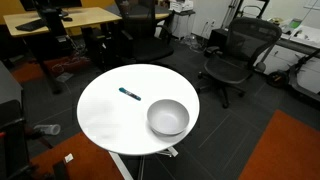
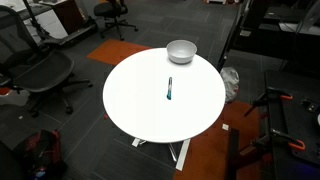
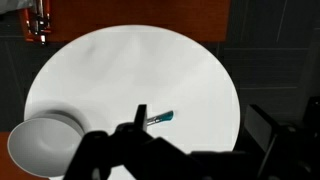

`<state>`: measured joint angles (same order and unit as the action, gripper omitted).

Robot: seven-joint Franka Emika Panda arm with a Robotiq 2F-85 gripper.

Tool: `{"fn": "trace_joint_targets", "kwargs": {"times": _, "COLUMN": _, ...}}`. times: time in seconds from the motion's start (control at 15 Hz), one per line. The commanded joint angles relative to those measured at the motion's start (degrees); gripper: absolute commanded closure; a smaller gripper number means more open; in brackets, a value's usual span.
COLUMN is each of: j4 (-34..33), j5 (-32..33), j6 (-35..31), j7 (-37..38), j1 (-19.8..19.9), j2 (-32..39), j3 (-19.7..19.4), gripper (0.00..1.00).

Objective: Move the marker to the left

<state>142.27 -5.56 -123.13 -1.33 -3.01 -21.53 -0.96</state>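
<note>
The marker point(image 1: 130, 95) is a short dark pen with a teal-blue end. It lies flat on the round white table point(image 1: 105, 120), apart from the bowl point(image 1: 168, 118). It shows in both exterior views, here too point(image 2: 170, 89). In the wrist view the marker point(image 3: 160, 118) lies near the table's middle, its dark end hidden behind one finger. My gripper point(image 3: 200, 125) hangs high above the table, its two dark fingers wide apart and empty. The arm shows in the first exterior view.
The bowl point(image 2: 181, 50) stands near the table's edge, also in the wrist view point(image 3: 40, 145). Office chairs point(image 1: 235, 55) and desks point(image 1: 60, 20) stand around the table on dark carpet. A chair point(image 2: 40, 75) is close to the table's side.
</note>
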Motion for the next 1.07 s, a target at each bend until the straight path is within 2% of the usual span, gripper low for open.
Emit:
{"fn": "trace_joint_targets", "kwargs": {"times": 0.0, "j4": -0.1, "j5": -0.2, "j6": 0.1, "j7": -0.2, "j1": 0.5, "j2": 0.0, "j3": 0.4, "gripper": 0.0}}
{"fn": "trace_joint_targets", "kwargs": {"times": 0.4, "j4": -0.1, "j5": -0.2, "j6": 0.1, "j7": -0.2, "j1": 0.5, "j2": 0.0, "j3": 0.4, "gripper": 0.0}}
{"fn": "trace_joint_targets", "kwargs": {"times": 0.53, "j4": -1.3, "j5": -0.2, "j6": -0.1, "j7": 2.1, "j1": 0.8, "j2": 1.6, "j3": 0.9, "gripper": 0.0}}
{"fn": "trace_joint_targets", "kwargs": {"times": 1.0, "j4": -7.5, "j5": -0.6, "j6": 1.2, "j7": 18.7, "j1": 2.4, "j2": 10.3, "j3": 2.1, "gripper": 0.0}}
